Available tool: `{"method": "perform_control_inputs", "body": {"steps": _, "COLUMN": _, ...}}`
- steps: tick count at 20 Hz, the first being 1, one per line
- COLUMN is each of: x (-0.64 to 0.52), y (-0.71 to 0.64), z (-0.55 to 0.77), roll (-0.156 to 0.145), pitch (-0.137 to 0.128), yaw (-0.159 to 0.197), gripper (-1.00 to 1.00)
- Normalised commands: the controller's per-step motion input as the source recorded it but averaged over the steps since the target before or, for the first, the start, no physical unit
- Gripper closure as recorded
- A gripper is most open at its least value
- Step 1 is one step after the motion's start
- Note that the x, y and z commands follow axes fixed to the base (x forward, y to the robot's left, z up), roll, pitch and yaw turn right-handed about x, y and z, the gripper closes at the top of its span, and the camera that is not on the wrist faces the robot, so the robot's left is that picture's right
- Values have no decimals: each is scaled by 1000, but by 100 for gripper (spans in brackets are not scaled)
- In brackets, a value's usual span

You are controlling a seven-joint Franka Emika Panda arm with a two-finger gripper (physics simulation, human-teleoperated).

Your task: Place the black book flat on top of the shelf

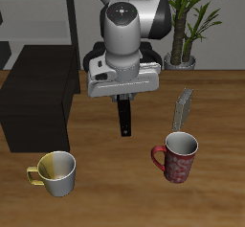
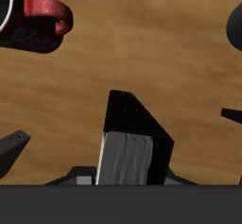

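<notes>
My gripper (image 1: 122,98) is shut on the black book (image 1: 123,118), which hangs upright below the fingers over the middle of the table. In the wrist view the black book (image 2: 132,145) stands on end between the jaws of my gripper (image 2: 128,177), its pale page edge facing the camera. The shelf (image 1: 38,89) is the large matte black cabinet beside the gripper, at the table's side; its flat top is bare. The book is apart from the shelf.
A grey patterned book (image 1: 183,107) stands upright farther back. A red mug (image 1: 175,157) and a yellowish mug (image 1: 55,171) stand near the table's front edge. The red mug also shows in the wrist view (image 2: 34,25). A potted plant (image 1: 187,20) stands at the back.
</notes>
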Motion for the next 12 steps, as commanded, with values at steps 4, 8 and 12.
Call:
{"method": "perform_control_inputs", "body": {"steps": 4, "x": -337, "y": -226, "z": 499, "roll": -24, "pitch": -49, "yaw": 50, "gripper": 100}}
{"method": "perform_control_inputs", "body": {"steps": 8, "x": -568, "y": -425, "z": 894, "roll": -85, "pitch": -101, "yaw": 90, "gripper": 100}}
{"method": "perform_control_inputs", "body": {"steps": 12, "x": -290, "y": -419, "z": 605, "roll": -109, "pitch": -49, "yaw": 47, "gripper": 100}}
